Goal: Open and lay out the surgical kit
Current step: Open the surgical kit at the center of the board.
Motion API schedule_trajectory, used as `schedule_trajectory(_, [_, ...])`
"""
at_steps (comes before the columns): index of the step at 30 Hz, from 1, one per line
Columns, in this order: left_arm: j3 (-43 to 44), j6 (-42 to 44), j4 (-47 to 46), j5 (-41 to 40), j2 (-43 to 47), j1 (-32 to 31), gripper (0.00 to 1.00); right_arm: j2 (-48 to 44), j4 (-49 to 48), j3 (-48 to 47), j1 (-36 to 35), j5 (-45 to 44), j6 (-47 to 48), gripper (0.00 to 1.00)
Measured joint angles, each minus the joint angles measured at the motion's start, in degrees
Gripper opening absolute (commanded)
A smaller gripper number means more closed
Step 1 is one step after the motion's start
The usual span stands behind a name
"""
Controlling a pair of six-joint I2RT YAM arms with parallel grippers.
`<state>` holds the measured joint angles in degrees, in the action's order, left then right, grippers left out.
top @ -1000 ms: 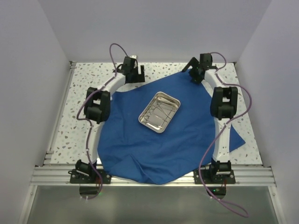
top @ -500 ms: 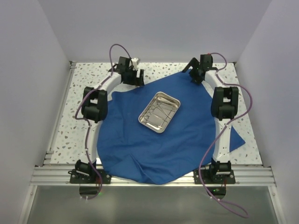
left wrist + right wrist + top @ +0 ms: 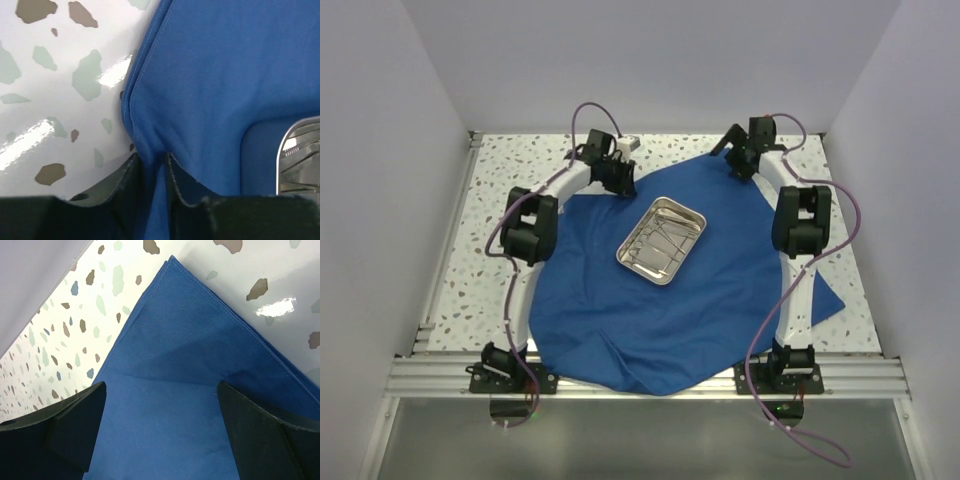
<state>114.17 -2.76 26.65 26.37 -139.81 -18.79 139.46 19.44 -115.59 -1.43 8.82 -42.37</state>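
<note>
- The left gripper is pinching a fold of the blue drape at its far-left edge, jaws closed narrow on the cloth. If it pulls hard from here, the whole drape could be dragging across the table instead of flattening.
- The steel tray is sitting on the middle of the drape, with the slim instruments lying inside it. A sharp tug is risking a sliding or tilting tray and instruments spilling out.
- The left wrist view is showing the tray's rim near the pinched fold, so lifting that fold high could be tipping the tray's near side.
- The right gripper is hovering over the drape's far-right corner with its fingers spread wide, holding nothing. Closing too high would be missing the cloth; coming in too low would be scraping the table.
- With only one side gripped, an uneven pull is likely to be leaving wrinkles or skewing the drape.
</note>
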Motion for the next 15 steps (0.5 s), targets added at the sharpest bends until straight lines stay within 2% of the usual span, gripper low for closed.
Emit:
schedule_trajectory(1, [-0.02, 0.22, 0.02, -0.04, -0.09, -0.24, 0.19, -0.02, -0.07, 0.09, 0.02, 0.02, 0.00, 0.99])
schedule_trajectory(2, [0.00, 0.24, 0.04, -0.17, -0.13, -0.48, 0.03, -0.04, -0.20, 0.20, 0.04, 0.13, 0.00, 0.99])
schedule_trajectory(3, [-0.02, -0.04, 0.00, -0.52, -0.22, -0.72, 0.00, -0.07, -0.24, 0.24, 0.07, 0.17, 0.00, 0.99])
schedule_trajectory(10, [3.76, -2.25, 3.23, -7.04, -1.44, -2.05, 0.00, -0.44, -1.11, 1.14, 0.33, 1.16, 0.00, 0.99])
schedule_trajectory(15, [20.81, -3.58, 12.52, -12.92, -9.77, -3.10, 0.00, -1.05, -1.38, 2.05, 0.63, 1.18, 0.15, 0.99])
